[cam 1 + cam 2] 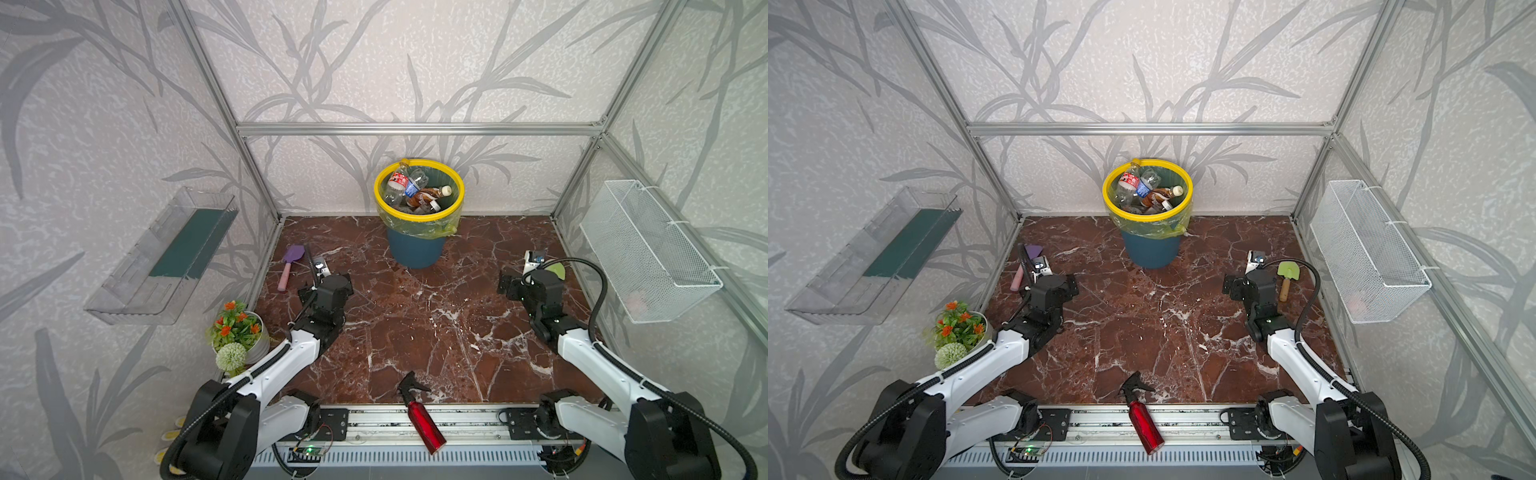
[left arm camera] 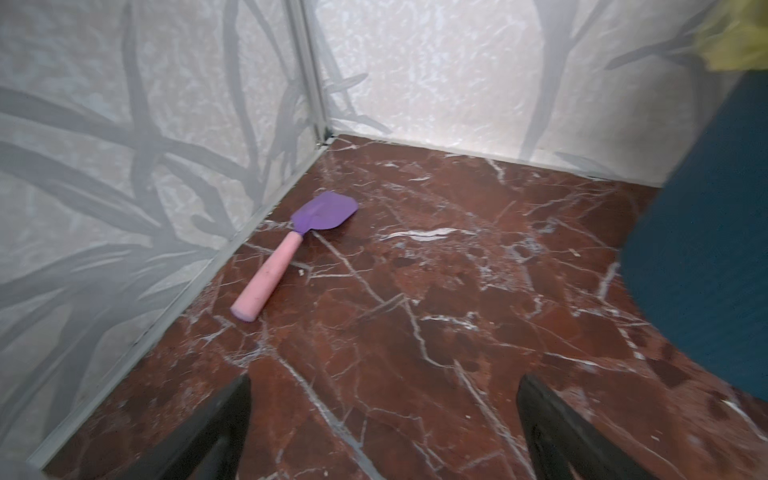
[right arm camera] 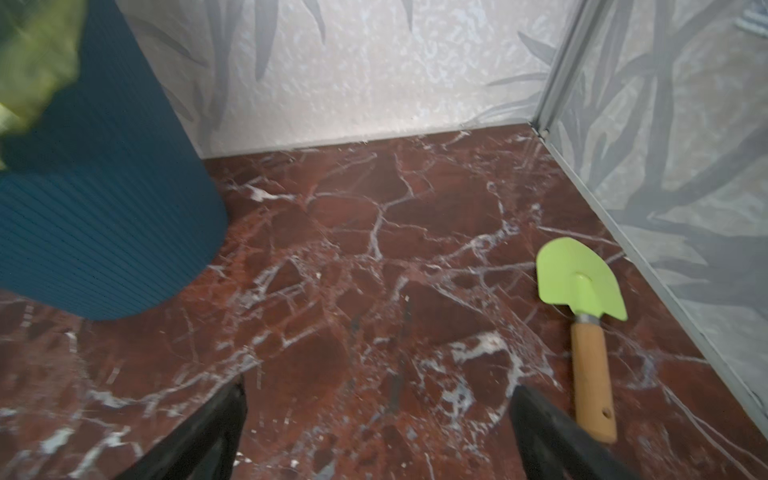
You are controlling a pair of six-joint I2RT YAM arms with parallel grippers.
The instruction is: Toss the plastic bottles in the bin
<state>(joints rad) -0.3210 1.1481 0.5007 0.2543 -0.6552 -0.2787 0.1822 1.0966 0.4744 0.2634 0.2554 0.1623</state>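
Top views: the bin (image 1: 415, 251) stands at back centre of the marble tabletop (image 1: 415, 332), close to the rear wall. The plastic bottles (image 1: 415, 191) lie piled inside it, and one w/ a red label leans on the far-left rim. Left arm (image 1: 291, 353) and right arm (image 1: 590, 353) are on either side, both apart from the bin. A red spray bottle (image 1: 422, 419) lies across the front rail. A green trowel (image 1: 1286, 278) is just beside the right arm's wrist.

Left wrist view: the left gripper (image 2: 384, 380) is spread wide w/ nothing between the fingers, only bare marble. A purple trowel (image 2: 291, 253) w/ a pink handle lies ahead near the side wall. The bin's blue wall is at the frame edge.

Right wrist view: the right gripper (image 3: 376, 388) is likewise spread & empty. The green trowel lies near the side wall, and the bin's ribbed blue side is opposite.
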